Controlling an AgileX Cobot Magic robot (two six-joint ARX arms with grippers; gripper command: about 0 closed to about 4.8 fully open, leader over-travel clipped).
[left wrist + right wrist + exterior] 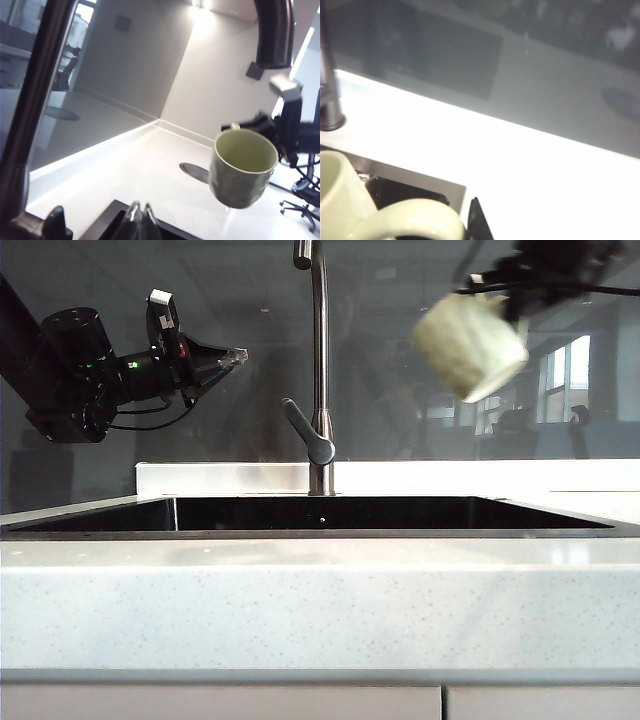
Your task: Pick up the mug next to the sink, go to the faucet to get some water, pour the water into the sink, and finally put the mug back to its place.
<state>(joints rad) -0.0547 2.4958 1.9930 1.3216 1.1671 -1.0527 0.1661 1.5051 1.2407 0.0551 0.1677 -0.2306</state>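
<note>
The pale green mug (468, 345) hangs tilted and blurred high at the right, above the right part of the sink (320, 513). My right gripper (520, 290) is shut on its loop handle (410, 217), with one dark finger (477, 222) beside it. The left wrist view shows the mug (242, 167) in the air with its mouth towards the camera. The steel faucet (320, 370) rises behind the sink's middle, its lever (305, 432) angled left. My left gripper (238, 356) hovers left of the faucet's stem, fingers together and empty (141, 210).
The speckled whitish countertop (320, 610) runs along the front, with a dark glossy backsplash (200, 300) behind. A dark round disc (195, 172) lies in the counter beyond the sink's corner (115, 220). The faucet's stem (35, 100) and spout (274, 30) stand close to my left wrist camera.
</note>
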